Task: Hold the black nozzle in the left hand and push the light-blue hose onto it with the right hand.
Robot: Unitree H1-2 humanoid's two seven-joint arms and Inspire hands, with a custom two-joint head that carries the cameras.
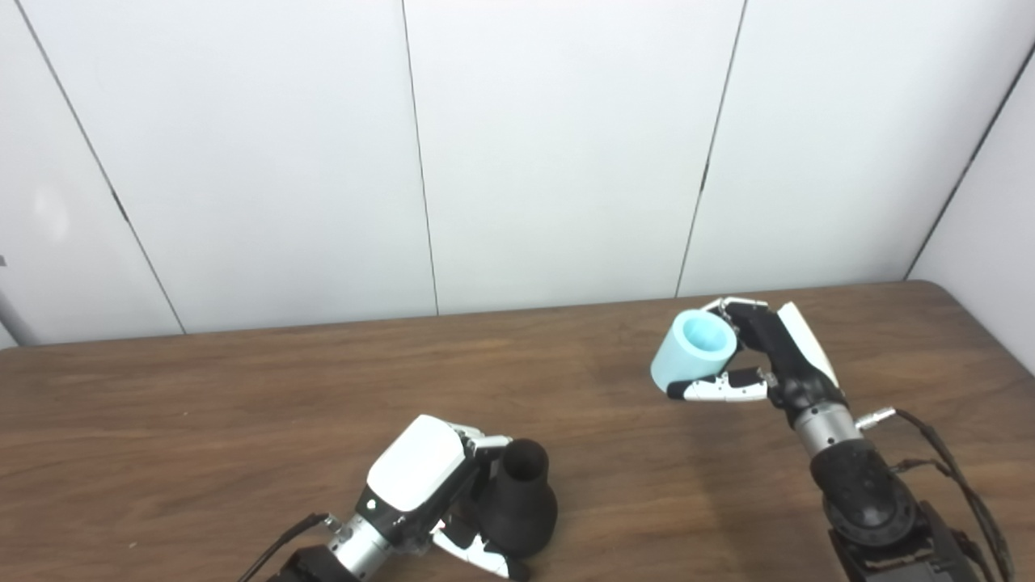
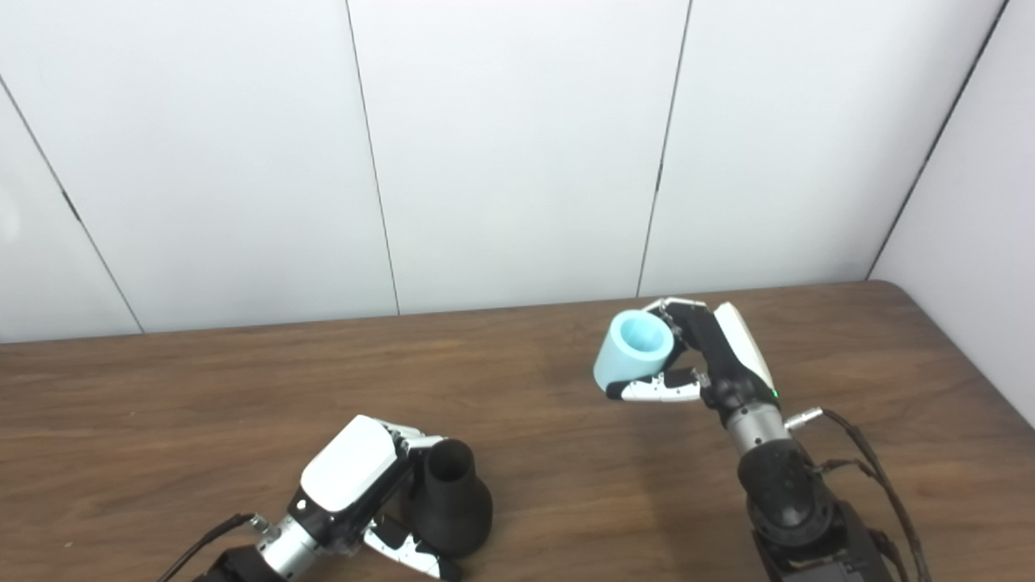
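- This is looking like a robot test lab or trial cell rather than a home or shop.
- Plain white wall panels [image 1: 558, 153] with dark seams are closing off the far side and the right.
- A bare wood-grain worktop [image 1: 242, 404] is filling the near ground, carrying only the robot's test pieces.
- Exposed cables [image 1: 950, 461] are trailing from the right arm.

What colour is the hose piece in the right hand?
Light blue hose, inside and out, held by the right hand; clearest in the left eye view.
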